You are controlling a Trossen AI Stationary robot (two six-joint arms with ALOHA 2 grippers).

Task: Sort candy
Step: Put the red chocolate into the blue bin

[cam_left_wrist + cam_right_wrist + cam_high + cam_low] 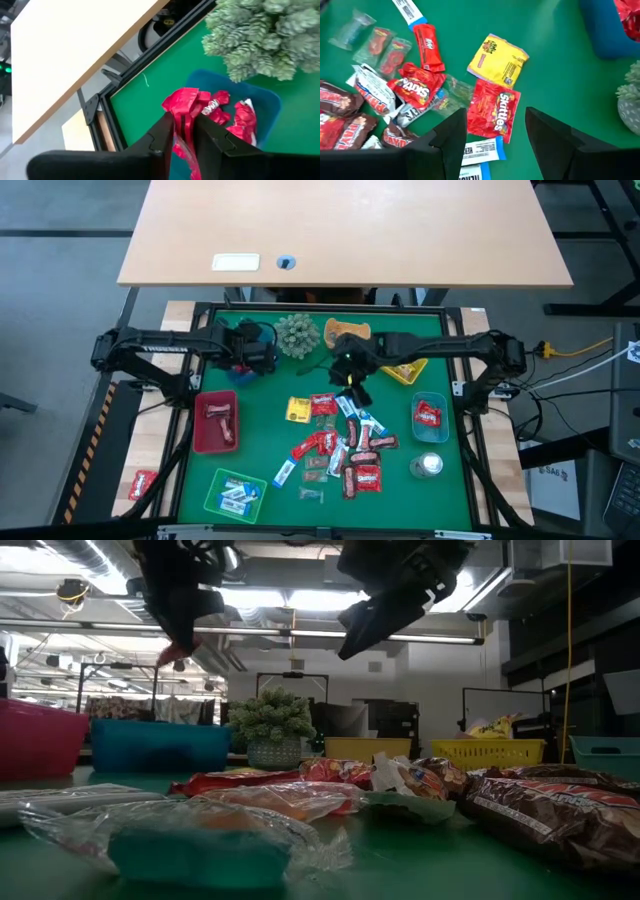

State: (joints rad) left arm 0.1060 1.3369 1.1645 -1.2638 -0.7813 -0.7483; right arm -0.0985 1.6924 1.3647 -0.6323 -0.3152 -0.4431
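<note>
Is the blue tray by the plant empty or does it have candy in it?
Not empty: the blue tray holds red-wrapped candy, seen past the left gripper, whose fingers hold another red wrapper.

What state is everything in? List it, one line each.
left gripper: shut on a red candy, above the blue tray.
right gripper: open, empty, above the loose candy pile.
blue tray: holds red candies.
red tray: holds a few candies.
green tray: holds blue-white candies.

The green table (400,480) carries coloured trays (216,422) and a spiky plant (295,334). Loose candy (345,448) lies heaped mid-table.
</note>
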